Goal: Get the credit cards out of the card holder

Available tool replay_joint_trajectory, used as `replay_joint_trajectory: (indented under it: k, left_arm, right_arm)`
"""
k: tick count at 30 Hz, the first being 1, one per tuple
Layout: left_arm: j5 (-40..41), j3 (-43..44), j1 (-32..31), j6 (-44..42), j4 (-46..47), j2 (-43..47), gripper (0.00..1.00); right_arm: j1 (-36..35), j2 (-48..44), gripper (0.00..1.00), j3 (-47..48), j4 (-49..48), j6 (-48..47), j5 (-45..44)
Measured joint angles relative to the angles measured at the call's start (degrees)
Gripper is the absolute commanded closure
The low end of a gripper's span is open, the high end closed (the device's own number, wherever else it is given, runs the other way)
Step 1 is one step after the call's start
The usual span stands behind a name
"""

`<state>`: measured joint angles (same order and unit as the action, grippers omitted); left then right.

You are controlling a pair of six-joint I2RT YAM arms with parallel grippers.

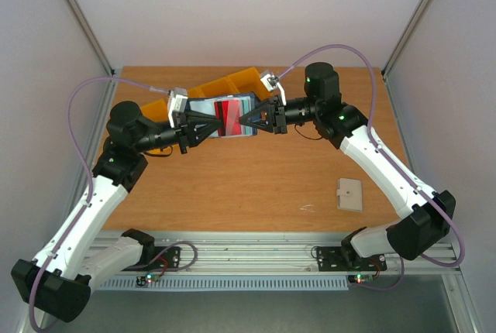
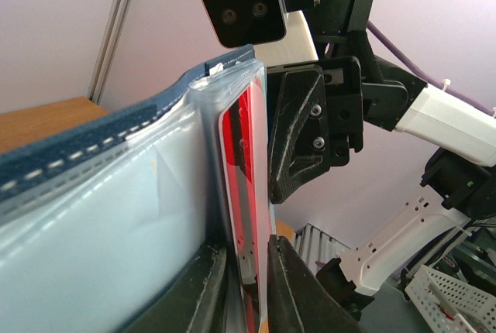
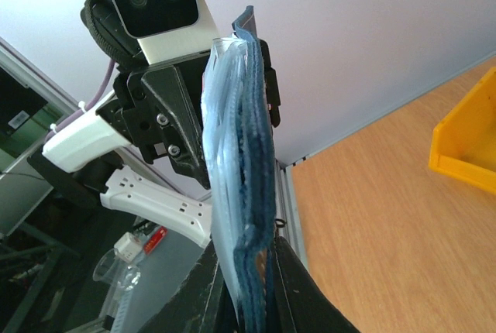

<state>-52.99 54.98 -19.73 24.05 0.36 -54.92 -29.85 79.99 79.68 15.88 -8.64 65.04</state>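
Note:
The card holder (image 1: 208, 110), a navy wallet with pale blue inner pockets, hangs open in the air between my two grippers, above the back of the table. A red credit card (image 1: 229, 114) shows at its middle. My left gripper (image 1: 218, 122) is slightly open at the edge of the red card (image 2: 246, 193), which stands beside the wallet's pale pockets (image 2: 116, 217); its grip point shows in the left wrist view (image 2: 248, 254). My right gripper (image 1: 243, 118) is shut on the wallet's navy edge (image 3: 252, 163), seen between its fingers in the right wrist view (image 3: 249, 267). A teal card edge is visible.
Yellow plastic bins (image 1: 232, 84) stand on the table just behind and below the held wallet. A beige square pad (image 1: 350, 194) lies at the front right. The wooden table (image 1: 256, 186) runs between side walls and a rail at the near edge.

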Motion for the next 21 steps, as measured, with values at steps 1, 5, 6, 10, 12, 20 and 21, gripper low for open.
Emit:
replay_joint_trajectory:
  k: [1, 5, 6, 10, 12, 20, 21]
  left_arm:
    - [0.1, 0.0, 0.0, 0.2, 0.3, -0.1, 0.83]
    - [0.0, 0.1, 0.0, 0.9, 1.6, -0.7, 0.90]
    - [0.1, 0.1, 0.0, 1.0, 1.7, -0.9, 0.98]
    - [0.2, 0.2, 0.0, 1.6, 2.3, -1.4, 1.00]
    - [-0.2, 0.2, 0.0, 1.7, 2.4, -1.4, 1.00]
    - [-0.9, 0.2, 0.2, 0.6, 1.3, -1.3, 1.00]
    - [-1.0, 0.2, 0.2, 0.3, 1.1, -1.3, 1.00]
  right_arm:
    - [0.0, 0.0, 0.99, 0.0, 0.0, 0.0, 0.0]
    - [0.1, 0.0, 0.99, 0.0, 0.2, -0.5, -0.2]
    - [0.1, 0.0, 0.99, 0.0, 0.3, -0.6, -0.3]
    - [0.3, 0.0, 0.98, 0.0, 0.6, -1.3, -0.4]
    - [0.4, 0.0, 0.98, 0.0, 0.6, -1.6, -0.2]
    - [1.8, -0.8, 0.98, -1.1, 1.2, -2.1, 1.0]
    - [1.9, -1.0, 0.98, -1.2, 1.7, -2.4, 1.0]
